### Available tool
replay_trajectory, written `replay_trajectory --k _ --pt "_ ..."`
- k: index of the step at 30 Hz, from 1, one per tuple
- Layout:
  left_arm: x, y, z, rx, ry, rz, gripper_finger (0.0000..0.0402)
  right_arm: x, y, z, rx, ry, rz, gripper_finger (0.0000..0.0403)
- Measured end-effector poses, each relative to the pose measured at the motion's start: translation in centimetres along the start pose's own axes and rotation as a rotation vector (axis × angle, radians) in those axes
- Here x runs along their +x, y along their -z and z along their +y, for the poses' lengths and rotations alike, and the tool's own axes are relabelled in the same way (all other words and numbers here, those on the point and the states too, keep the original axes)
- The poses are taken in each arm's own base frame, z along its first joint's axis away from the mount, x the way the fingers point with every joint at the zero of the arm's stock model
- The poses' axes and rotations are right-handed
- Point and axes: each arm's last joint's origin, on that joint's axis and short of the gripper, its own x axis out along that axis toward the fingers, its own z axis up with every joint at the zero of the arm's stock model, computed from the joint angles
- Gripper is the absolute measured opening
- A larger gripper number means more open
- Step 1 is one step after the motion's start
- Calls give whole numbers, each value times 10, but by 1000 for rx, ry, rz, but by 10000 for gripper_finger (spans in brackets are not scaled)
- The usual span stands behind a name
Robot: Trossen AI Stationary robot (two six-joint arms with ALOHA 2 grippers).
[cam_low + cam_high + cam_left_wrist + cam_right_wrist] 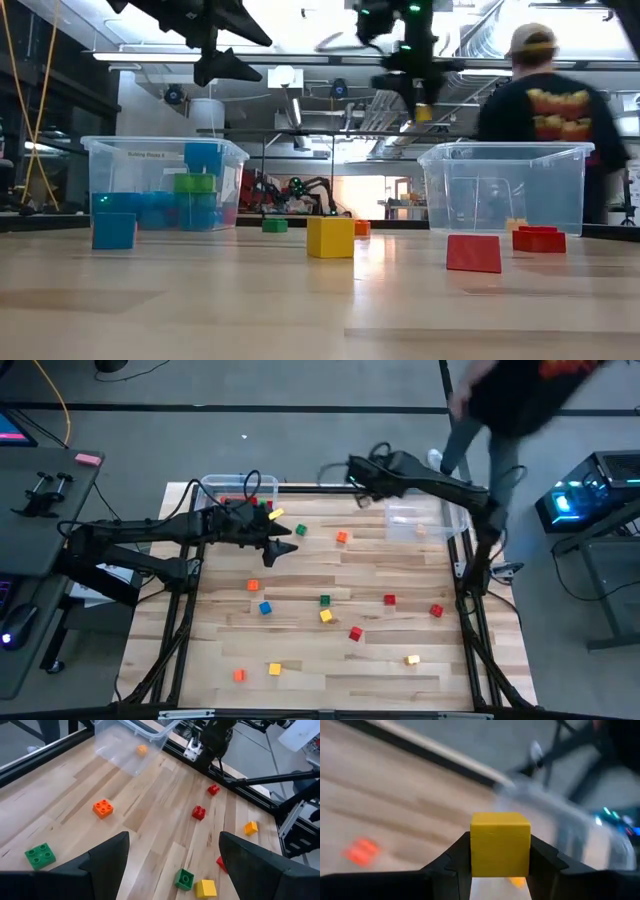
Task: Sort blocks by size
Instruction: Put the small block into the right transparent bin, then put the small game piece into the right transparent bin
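So, right gripper (500,857): clamped on a small yellow cube (500,851)
Small-block bin (420,523): just beside it, nearer the right arm
Left gripper (172,857): spread wide, empty, by the other bin (222,488)

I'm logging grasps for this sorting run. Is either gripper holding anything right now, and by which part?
The right gripper holds a small yellow cube, pinched on two opposite side faces. The left gripper is open and holds nothing.

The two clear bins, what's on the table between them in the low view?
Between the left bin and right bin, the low view shows a green block, yellow cube and orange block.
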Motion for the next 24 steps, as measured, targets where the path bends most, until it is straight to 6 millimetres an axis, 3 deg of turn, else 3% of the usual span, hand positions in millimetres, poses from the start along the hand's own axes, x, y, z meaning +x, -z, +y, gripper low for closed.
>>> replay_trajectory --k 7,10,12,18,21,24 --pt "0 -1 2 -5 -8 -4 296 19 76 -66 273 13 106 127" --pt "0 -1 2 -5 -8 -6 296 23 97 -82 392 -50 114 130" --pt "0 -2 2 -5 -3 -15 296 22 105 -89 451 -88 97 157" --pt "0 -3 1 -5 3 -26 296 11 105 -97 520 -166 36 278" --pt "0 -3 1 -29 4 -25 296 -3 90 -96 546 -277 -45 303" --pt "0 -3 1 -30 4 -26 296 -22 65 -79 464 -587 -214 308"
